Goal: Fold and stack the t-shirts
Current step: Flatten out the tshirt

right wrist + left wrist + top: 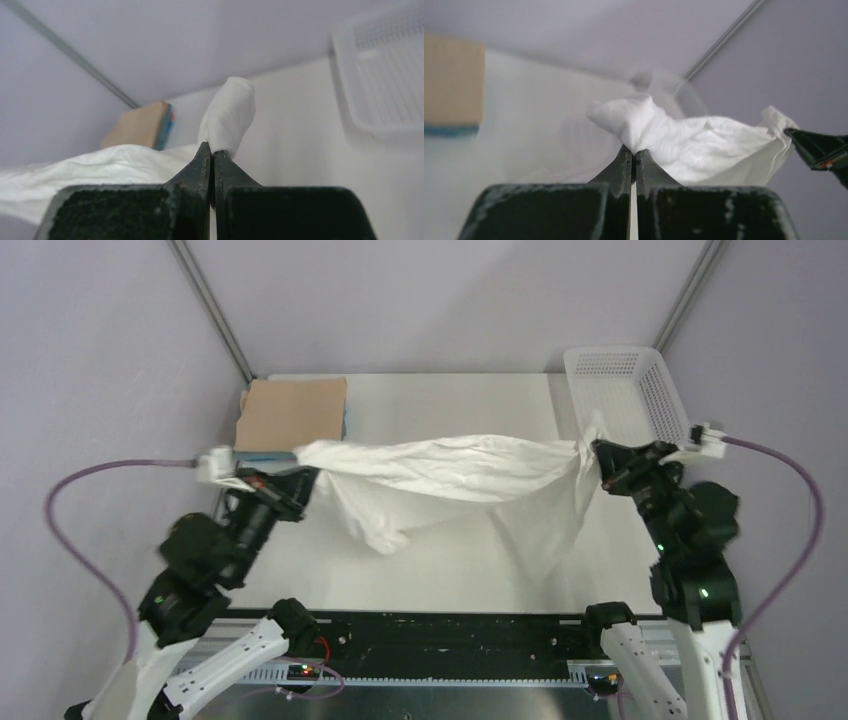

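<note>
- While both arms hold it aloft, the white t-shirt (450, 475) hangs stretched between them over the middle of the counter (450, 400). Its loose folds sag toward the near edge.
- Left gripper (300, 478): jaws pinched tight on a bunched end of the shirt, near the left edge.
- Right gripper (598, 455): jaws clamped on a rolled wad of the same cloth, near the right edge.
- Handling (judged): light, limp, wrinkly. It will droop and twist and won't keep a crease unaided. Best taken at corners or seams and pulled taut before laying flat.
- Tan t-shirt (292, 412) lies folded at the far-left corner on the light blue t-shirt (262, 453), which shows only an edge.
- Basket (662, 390) sits at the far-right corner.
- Unclear: which part of the shirt each gripper holds, since collar and sleeves are lost in folds; whether the sag touches the counter.
</note>
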Controlling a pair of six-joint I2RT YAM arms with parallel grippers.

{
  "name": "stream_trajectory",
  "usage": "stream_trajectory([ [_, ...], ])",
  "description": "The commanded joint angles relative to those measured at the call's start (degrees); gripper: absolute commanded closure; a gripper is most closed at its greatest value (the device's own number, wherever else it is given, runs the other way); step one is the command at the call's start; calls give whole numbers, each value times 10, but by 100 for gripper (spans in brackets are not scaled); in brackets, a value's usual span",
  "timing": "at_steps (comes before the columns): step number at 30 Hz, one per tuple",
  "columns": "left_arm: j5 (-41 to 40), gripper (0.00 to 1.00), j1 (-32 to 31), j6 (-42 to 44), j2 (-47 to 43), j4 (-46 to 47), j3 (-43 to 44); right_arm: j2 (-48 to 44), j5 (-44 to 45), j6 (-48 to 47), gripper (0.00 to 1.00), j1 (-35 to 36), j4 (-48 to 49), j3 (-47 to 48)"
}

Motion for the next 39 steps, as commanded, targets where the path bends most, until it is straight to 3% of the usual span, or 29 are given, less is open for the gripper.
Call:
stream_trajectory([
  [1,82,100,0,117,-1,12,114,-34,-100,-14,100,0,-15,96],
  [8,244,100,-1,176,16,12,277,-47,-147,-6,100,-1,-68,252],
  [11,247,100,0,187,41,-3,325,-46,-144,-18,100,-2,-93,305],
  [17,116,100,-1,223,122,-10,376,-9,-126,-40,100,-3,-123,339],
  [22,-125,100,14,238,248,-9,366,22,-55,-56,100,-3,-89,264],
  [24,-94,100,74,214,312,-9,353,59,-18,-66,100,-4,-74,227],
  [27,15,99,192,148,429,-6,329,120,30,-90,100,-8,-35,165],
  [29,27,87,216,135,508,-4,326,176,31,-104,96,-18,14,120],
  [30,34,73,223,132,559,-4,326,217,22,-112,95,-30,63,91],
  [31,55,66,226,131,584,-4,328,239,-1,-114,93,-36,89,77],
  [32,63,48,230,129,629,-4,331,286,-13,-116,88,-47,125,60],
  [33,70,40,231,127,650,-4,337,310,-27,-115,80,-52,136,57],
  [34,68,22,235,123,689,-4,341,358,-31,-112,55,-57,154,55],
  [36,70,3,241,116,728,-5,347,413,-37,-115,33,-60,176,54],
  [39,82,1,248,111,750,-5,342,448,-18,-115,14,-59,187,55],
])
